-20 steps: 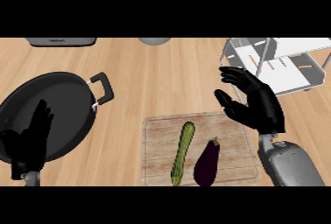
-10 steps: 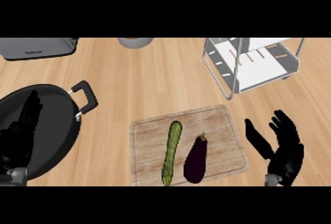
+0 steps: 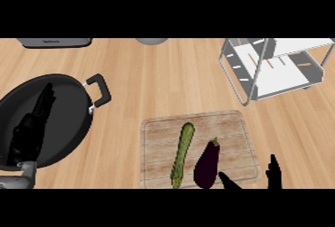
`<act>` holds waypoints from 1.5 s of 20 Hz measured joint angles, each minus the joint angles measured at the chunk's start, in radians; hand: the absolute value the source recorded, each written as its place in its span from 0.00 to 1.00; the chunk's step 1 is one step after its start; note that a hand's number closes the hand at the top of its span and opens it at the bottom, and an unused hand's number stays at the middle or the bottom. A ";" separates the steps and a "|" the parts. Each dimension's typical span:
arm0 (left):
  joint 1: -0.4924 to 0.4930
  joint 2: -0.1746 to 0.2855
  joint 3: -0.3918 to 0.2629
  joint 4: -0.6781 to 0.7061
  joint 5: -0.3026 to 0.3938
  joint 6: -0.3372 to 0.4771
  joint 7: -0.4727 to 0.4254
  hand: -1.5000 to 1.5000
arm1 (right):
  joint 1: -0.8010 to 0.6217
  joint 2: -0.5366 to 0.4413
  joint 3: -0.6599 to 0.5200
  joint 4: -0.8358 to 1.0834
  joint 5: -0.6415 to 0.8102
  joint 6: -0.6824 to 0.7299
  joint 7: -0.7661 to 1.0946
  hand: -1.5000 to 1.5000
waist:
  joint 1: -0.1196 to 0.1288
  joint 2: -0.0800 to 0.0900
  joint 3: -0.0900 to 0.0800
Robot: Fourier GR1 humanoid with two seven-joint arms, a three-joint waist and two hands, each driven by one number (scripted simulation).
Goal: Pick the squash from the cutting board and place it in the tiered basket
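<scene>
Pale wooden counter (image 3: 163,80), perhaps a toaster (image 3: 53,42) at back.

The left hand (image 3: 31,133) shows at the view's left, open, its fingers straight and close together, pointing up and away from the body, with the grey wrist (image 3: 20,176) at the lower edge. Of the right hand (image 3: 273,174) only the tips show at the lower right: a straight finger pointing up and the thumb (image 3: 229,181) set apart to its left.
</scene>
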 measured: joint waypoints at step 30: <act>-0.114 -0.025 -0.001 0.084 -0.012 -0.050 0.005 0.50 | -0.216 0.031 0.124 -0.179 0.440 0.570 0.848 0.00 | 0.051 0.003 0.007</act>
